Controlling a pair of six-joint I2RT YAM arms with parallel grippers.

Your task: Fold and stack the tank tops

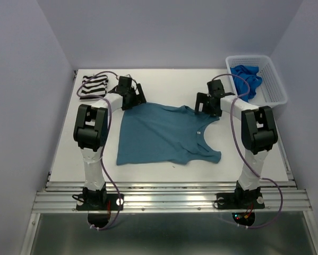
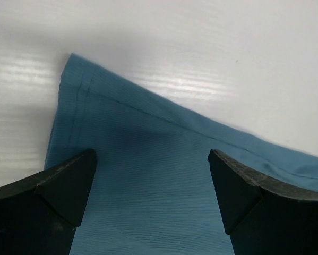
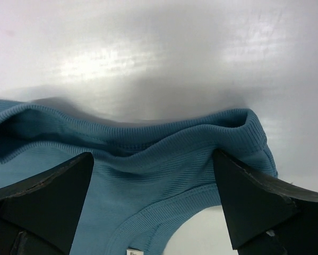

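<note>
Both claws wide open over the far edge of the spread teal top

The teal tank top [image 1: 164, 135] lies flat in the middle of the table [image 1: 169, 79], hem to the left and neck and straps to the right. The left claw [image 2: 152, 159] stands fully open above its far left hem corner, gripping nothing. The right claw [image 3: 153, 175], equally wide, sits over the far shoulder strap, also holding nothing. The striped tank top [image 1: 93, 86] lies folded at the far left corner. The royal blue tank top [image 1: 247, 78] is bunched in the white basket [image 1: 275, 90] at far right.
</note>
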